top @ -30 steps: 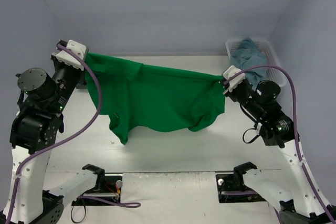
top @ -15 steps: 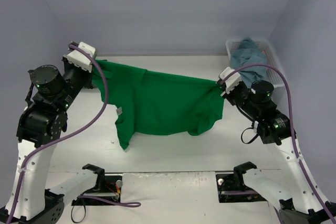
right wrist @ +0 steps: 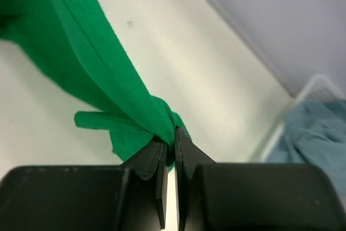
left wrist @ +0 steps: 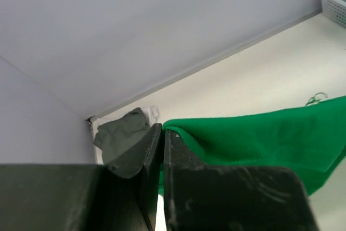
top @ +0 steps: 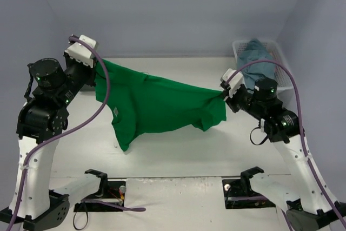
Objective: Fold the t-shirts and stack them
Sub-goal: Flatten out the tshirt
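Top external view: both arms are raised and reach inward from opposite sides, with the bright green cloth t-shirt [top: 162, 104] stretched between them above the white table [top: 178, 158]. The left gripper [top: 98, 63] sits high, its elbow sharply bent, and is clamped tight on one shirt corner. The right gripper [top: 223, 93] is held lower and pinches the opposite, bunched edge. The shirt sags in the middle, one end hanging low toward the table. A dusty blue t-shirt [top: 255, 58] lies in the white slatted plastic basket [top: 282, 53] at far right. In the left wrist view a dark olive-grey t-shirt [left wrist: 121, 136] lies crumpled in the table's far corner.
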Available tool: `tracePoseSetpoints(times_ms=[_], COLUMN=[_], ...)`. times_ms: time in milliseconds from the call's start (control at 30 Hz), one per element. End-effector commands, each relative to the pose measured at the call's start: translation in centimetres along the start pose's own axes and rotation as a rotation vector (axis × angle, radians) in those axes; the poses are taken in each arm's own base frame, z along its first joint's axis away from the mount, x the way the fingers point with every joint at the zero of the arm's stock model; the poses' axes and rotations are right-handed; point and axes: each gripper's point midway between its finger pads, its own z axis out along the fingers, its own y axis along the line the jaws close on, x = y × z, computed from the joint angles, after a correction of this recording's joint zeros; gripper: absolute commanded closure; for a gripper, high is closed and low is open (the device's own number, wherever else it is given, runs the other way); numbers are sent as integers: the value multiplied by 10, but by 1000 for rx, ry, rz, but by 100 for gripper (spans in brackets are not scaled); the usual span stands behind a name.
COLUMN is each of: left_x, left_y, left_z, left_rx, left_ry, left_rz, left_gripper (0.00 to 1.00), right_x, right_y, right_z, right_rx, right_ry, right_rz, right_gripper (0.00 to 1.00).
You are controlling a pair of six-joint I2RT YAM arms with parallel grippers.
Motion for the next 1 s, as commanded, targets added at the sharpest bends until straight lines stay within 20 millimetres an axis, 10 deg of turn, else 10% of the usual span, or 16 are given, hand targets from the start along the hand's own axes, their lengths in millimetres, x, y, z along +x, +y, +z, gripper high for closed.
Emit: tracePoseSetpoints(times_ms=[0,267,533,667,967], left_x=[3,103,160,161,154], left_y=[-7,-44,-66,-66,-66], left_z=[-3,62,104,104,95], left_rx=[22,118,169,174,164], left_ry=[-34,148,245,251,237], left_rz=[-37,-83,-102,-88,-98], left_gripper=[100,100,100,100,100], right_x=[32,158,226,219,157], right_y=[40,108,104,90,64], right_z=[31,104,165,182,161], right_rx=[-202,-476,-434,-317,-188], right_ry=[54,404,645,637,529], right_rz=[60,17,17,46,59], right_gripper=[100,100,94,73,65])
